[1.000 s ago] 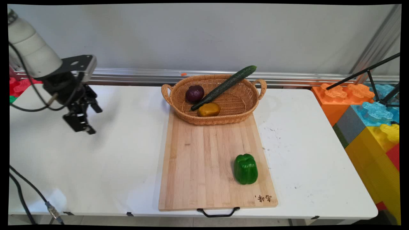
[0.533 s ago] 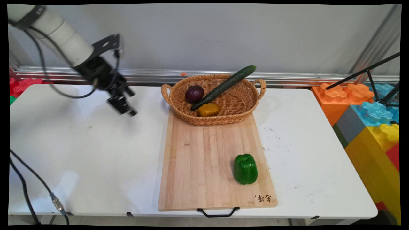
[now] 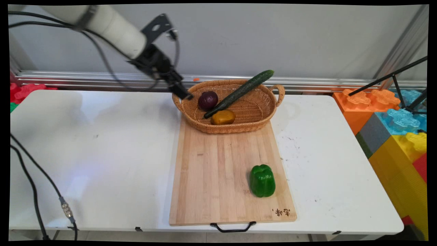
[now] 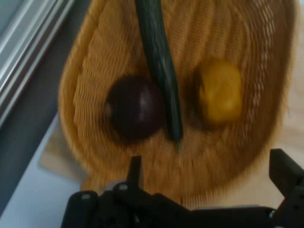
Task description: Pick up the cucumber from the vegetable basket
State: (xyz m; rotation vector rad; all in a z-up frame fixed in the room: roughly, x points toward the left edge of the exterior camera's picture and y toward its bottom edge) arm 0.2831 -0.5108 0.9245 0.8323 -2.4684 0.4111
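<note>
- Onion [image 3: 208,100] [image 4: 135,108] lies in the basket's [image 3: 254,125] [image 4: 90,52] left part, just ahead of the jaws, in line with the left one.
- Jaws spread wide, empty; gripper [image 3: 182,93] [image 4: 209,173] over the basket's left handle.
- Cucumber [image 3: 239,92] [image 4: 161,66] beside the onion, potato [image 3: 223,117] [image 4: 219,91] beyond.
- Pepper [image 3: 262,180] on the board [image 3: 211,177], well apart.

white arm [image 3: 112,24], black cables [image 3: 102,54]

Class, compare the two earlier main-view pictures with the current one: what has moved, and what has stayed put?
The gripper swung from the table's left, rightward and up, to the basket's left rim, fingers open, holding nothing. The onion, cucumber, yellow vegetable and green pepper stayed put.
</note>
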